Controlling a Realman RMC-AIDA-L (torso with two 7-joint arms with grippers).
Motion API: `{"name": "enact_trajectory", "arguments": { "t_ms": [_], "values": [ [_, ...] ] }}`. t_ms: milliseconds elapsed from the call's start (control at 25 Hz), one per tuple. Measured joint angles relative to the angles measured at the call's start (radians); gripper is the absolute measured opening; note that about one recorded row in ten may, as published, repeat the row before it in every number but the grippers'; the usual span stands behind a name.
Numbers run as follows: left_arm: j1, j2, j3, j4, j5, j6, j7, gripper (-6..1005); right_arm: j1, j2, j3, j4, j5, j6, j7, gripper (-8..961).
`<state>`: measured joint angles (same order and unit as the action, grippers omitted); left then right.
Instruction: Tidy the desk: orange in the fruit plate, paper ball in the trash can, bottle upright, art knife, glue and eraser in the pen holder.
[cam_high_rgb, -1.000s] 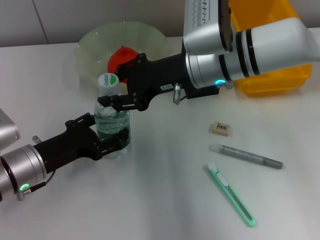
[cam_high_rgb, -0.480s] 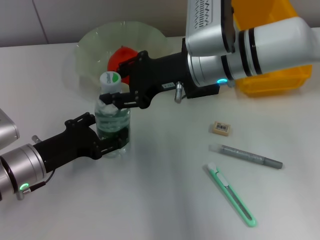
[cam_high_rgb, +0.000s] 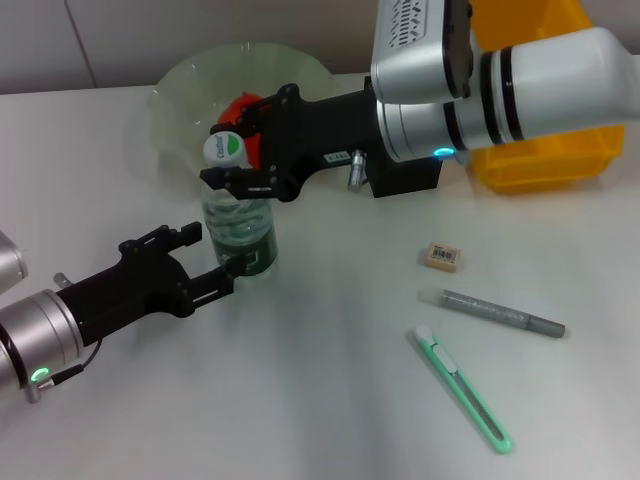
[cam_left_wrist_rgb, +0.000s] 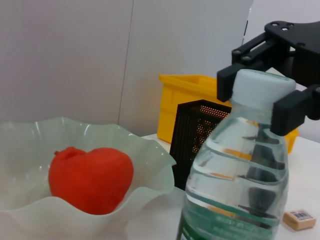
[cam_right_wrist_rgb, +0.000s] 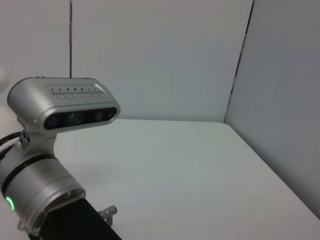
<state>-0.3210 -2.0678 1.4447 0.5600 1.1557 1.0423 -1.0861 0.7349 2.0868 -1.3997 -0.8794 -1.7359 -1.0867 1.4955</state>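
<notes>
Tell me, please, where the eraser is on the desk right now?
In the head view the eraser lies flat on the robot's right side, just beyond the glue and in front of the yellow bin.

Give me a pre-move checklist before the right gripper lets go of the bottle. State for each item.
1. Bottle upright on the table: ok, slight lean.
2. Right gripper clamped at the cap: ok.
3. Left gripper off the bottle: ok, open beside the base.
4. Bottle base flat on the table: cannot tell.
5. Red fruit in the fruit plate: ok.
6. Eraser, glue, art knife in the pen holder: not ok.
</notes>
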Motion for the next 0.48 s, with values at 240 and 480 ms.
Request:
{"name": "enact_trajectory", "arguments": {
  "t_ms": [240, 480],
  "values": [
    [0.005, 0.0, -0.001, -0.001, 0.0, 0.003, 0.0, 775, 0.001, 0.001, -0.001, -0.005, 0.009, -0.005, 0.0, 457],
    [0.022, 0.001, -0.014, 0.01, -0.001, 0.019, 0.0, 777, -0.003, 0.001, -0.002, -0.013, 0.013, -0.007, 0.0, 452]
  ]
}}
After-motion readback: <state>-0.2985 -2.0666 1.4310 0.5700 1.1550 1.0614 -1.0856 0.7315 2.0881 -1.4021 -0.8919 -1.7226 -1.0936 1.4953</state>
